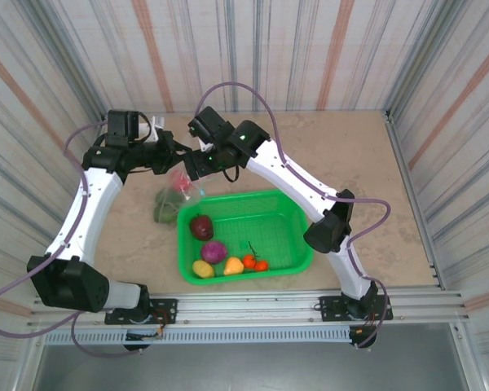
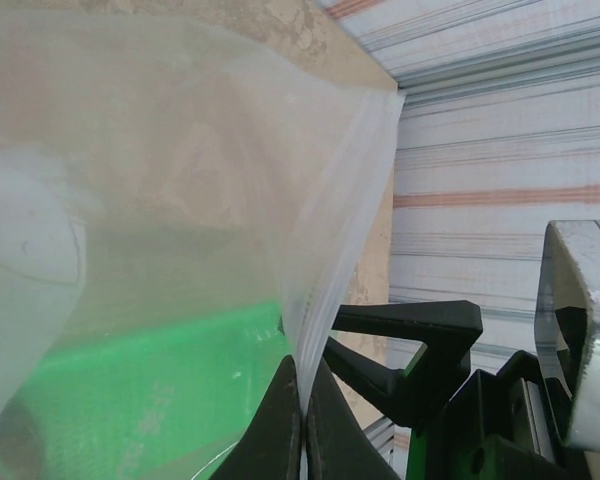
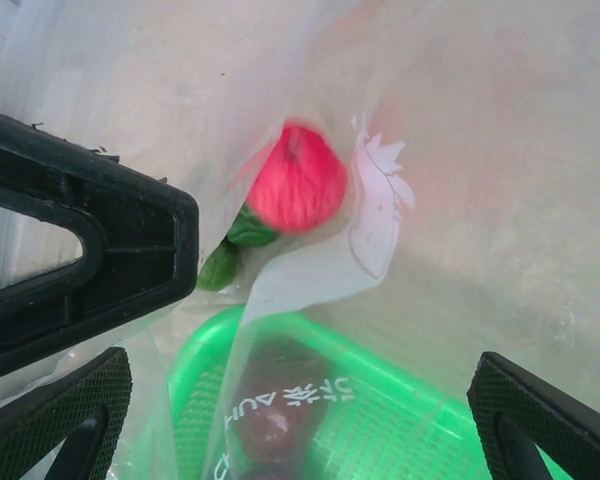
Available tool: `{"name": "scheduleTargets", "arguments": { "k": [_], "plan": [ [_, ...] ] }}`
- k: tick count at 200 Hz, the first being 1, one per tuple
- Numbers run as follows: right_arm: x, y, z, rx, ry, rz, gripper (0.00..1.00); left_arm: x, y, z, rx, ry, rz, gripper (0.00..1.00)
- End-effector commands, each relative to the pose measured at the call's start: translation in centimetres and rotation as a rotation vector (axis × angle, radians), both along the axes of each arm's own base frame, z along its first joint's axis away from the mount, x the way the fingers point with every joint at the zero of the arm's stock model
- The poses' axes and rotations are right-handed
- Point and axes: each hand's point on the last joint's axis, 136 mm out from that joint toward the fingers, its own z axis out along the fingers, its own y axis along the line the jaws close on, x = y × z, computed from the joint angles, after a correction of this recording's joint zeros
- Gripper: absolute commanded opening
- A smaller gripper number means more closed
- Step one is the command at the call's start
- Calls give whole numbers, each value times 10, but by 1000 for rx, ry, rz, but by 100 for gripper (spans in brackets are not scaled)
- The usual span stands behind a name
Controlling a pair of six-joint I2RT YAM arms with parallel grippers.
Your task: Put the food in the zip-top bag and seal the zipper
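We see a tan table [image 1: 350,163] with a green basket [image 1: 287,213] sitting near its middle. At the basket's ten o'clock, just beside its corner, the clear zip-top bag [image 1: 187,192] is held up off the table, with both arms reaching in over it from nine and three o'clock.

The left claw [image 2: 302,385] is pinched fully together on an edge of the bag's film, which rises from between its fingers like a thin sheet; the basket shows green through the plastic. The right claw [image 3: 300,375] stands wide apart just above the bag with the film spread below it, and we see nothing clamped in it.

Inside the bag a pink fruit [image 3: 295,178] lies with green pieces [image 3: 238,238] touching it at its seven o'clock. The rest of the food is in the basket. A dark red fruit [image 1: 201,226] sits at its nine o'clock side. Along the six-to-seven o'clock edge sit a purple piece [image 1: 214,251], a yellow piece [image 1: 202,269], an orange piece [image 1: 233,265] and small red tomatoes [image 1: 255,262], close together.
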Motion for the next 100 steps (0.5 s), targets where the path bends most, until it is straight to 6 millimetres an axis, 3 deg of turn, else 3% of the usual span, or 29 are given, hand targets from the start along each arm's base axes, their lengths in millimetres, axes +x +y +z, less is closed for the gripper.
{"name": "scheduleTargets", "arguments": {
  "k": [1, 26, 60, 81, 100],
  "plan": [
    [-2, -6, 50, 118, -49, 11, 86, -3, 5, 14, 15, -26, 13, 0],
    [-19, -12, 71, 152, -55, 82, 84, -4, 19, 15, 75, -27, 68, 0],
    [-60, -36, 73, 136, -35, 186, 81, -7, 35, 8, 102, -1, 154, 0],
    [-80, -64, 60, 159, -5, 136, 76, -14, 43, 5, 119, 13, 197, 0],
    [-104, -93, 23, 116, 55, 126, 74, -23, 51, 3, 148, 27, 239, 0]
  ]
}}
